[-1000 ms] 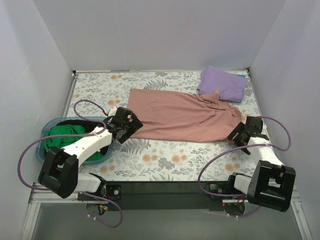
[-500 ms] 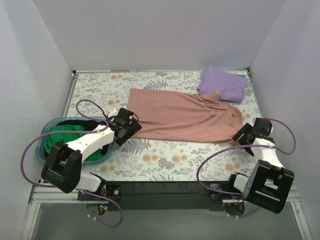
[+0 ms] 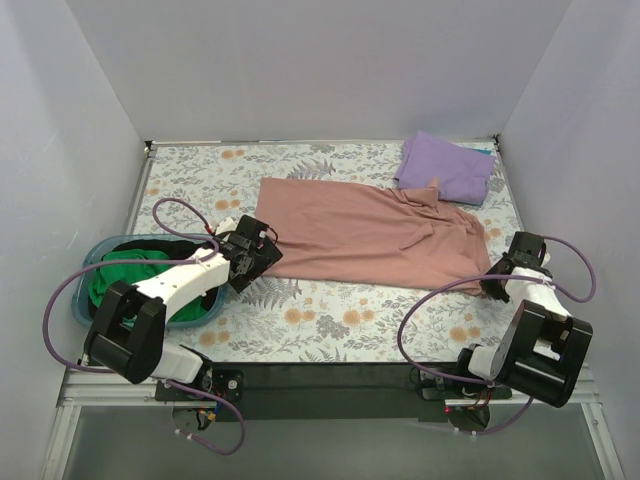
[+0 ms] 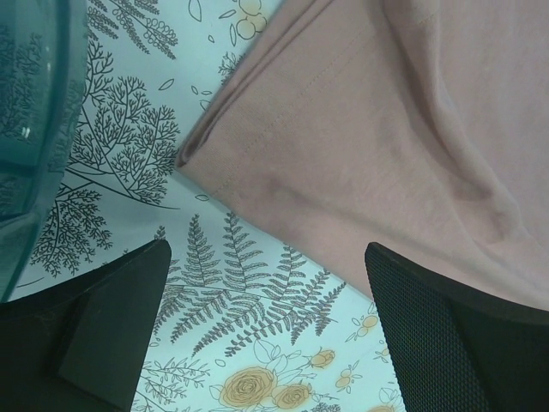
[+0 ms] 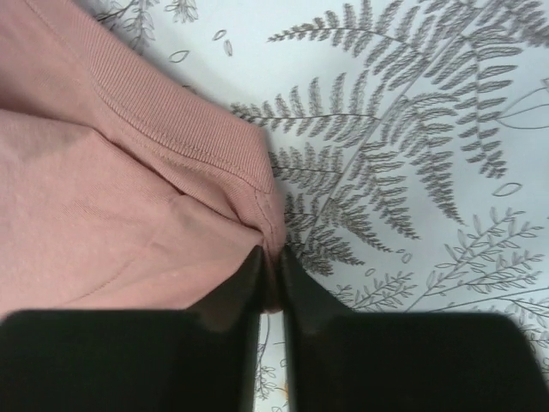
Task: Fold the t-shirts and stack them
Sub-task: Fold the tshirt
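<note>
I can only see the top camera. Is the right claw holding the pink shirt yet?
Observer: Yes. The right wrist camera shows the right claw shut on an edge of the dusty-pink cloth t-shirt.
Operator: What about the left claw?
Observer: The left claw is open. The shirt's corner shows between its spread fingers, not pinched.
Operator: Is that corner just one layer?
Observer: No, more than one layer shows there, with a stitched hem along the edge.

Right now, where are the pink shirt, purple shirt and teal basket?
pink shirt (image 3: 370, 235), top external view, cloth middle
purple shirt (image 3: 447, 167), top external view, cloth middle
teal basket (image 3: 108, 242), top external view, far rim
</note>
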`<action>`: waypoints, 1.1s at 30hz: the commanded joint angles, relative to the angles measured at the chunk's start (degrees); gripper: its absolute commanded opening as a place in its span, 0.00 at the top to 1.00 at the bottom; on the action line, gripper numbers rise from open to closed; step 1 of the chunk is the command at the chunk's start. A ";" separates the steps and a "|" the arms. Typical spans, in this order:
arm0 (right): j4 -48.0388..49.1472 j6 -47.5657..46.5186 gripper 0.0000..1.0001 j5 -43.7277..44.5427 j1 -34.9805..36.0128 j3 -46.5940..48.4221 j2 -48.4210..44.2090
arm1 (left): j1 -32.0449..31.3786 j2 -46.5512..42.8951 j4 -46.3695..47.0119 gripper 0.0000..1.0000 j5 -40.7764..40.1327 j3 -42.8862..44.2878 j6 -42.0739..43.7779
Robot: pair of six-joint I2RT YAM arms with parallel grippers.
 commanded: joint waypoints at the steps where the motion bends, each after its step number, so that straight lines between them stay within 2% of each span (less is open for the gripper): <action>1: -2.14 -0.15 0.89 5.57 -2.03 0.18 -1.49 | -0.18 0.11 -1.38 0.03 -1.79 1.94 -0.67; 3: -3.64 -0.59 0.99 7.24 -4.13 1.06 -3.34 | -0.18 0.11 -1.29 0.03 -1.87 1.42 -1.11; 7: -3.99 -1.38 0.99 5.06 -6.26 1.94 -5.45 | -0.27 0.55 -0.59 0.03 -0.82 0.63 -1.64; 12: -3.99 -2.43 0.99 1.01 -6.26 1.59 -4.58 | -0.18 1.51 1.35 0.16 1.03 -0.61 -1.99; 16: -3.64 -2.70 0.99 -0.13 -6.26 1.41 -4.40 | -0.27 2.74 2.92 0.31 1.38 -1.22 -2.43; 17: -3.56 -2.70 0.99 -0.48 -6.26 1.41 -4.40 | -0.27 3.18 3.45 0.38 1.73 -1.22 -2.35; 20: -3.64 -2.70 0.99 -0.83 -6.26 1.59 -4.66 | -0.27 6.51 3.64 0.51 1.64 -0.26 -2.17; 21: -3.64 -2.70 0.99 -0.84 -6.26 1.76 -4.84 | -0.18 8.44 3.55 0.67 1.73 -0.08 -2.08; 22: -3.73 -2.61 0.99 -0.92 -6.26 1.76 -5.19 | -0.18 9.15 3.63 0.90 1.73 0.01 -1.99; 23: -3.90 -2.70 0.99 -1.45 -6.26 2.20 -5.45 | -0.18 9.86 3.63 1.00 0.95 0.27 -1.73; 27: -6.88 -2.87 0.99 -1.72 -6.34 4.40 -7.73 | -0.44 8.03 1.00 1.00 -1.78 2.64 -1.11; 32: -10.58 -3.84 0.99 -0.05 -6.52 7.47 -15.10 | -0.97 -6.97 0.21 1.00 -3.46 -2.79 -1.82; 33: -11.54 -4.10 0.99 0.39 -6.96 8.87 -16.08 | -1.06 -8.84 -2.23 1.00 -3.37 -3.24 -2.51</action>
